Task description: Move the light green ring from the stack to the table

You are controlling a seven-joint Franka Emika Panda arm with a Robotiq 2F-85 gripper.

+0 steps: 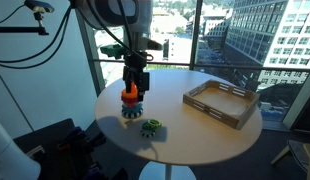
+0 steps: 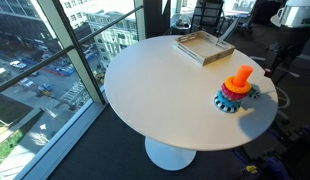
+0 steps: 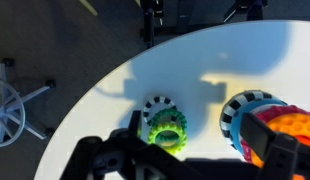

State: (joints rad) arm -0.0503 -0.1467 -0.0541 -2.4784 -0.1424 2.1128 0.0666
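Right now my claw [image 1: 135,80] hangs spread wide and empty beside the top of the stack [image 1: 130,97] on the table [image 1: 195,125]. Down in the wrist view, the light green ring [image 3: 168,130] lies on the table just beside the stack's blue bottom ring [image 3: 243,108], touching a darker green ring [image 3: 153,106].

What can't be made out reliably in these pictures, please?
The light green ring: whether it rests on the dark green ring or beside it; they overlap in the wrist view.
The stack: cut off by the wrist view's right edge.
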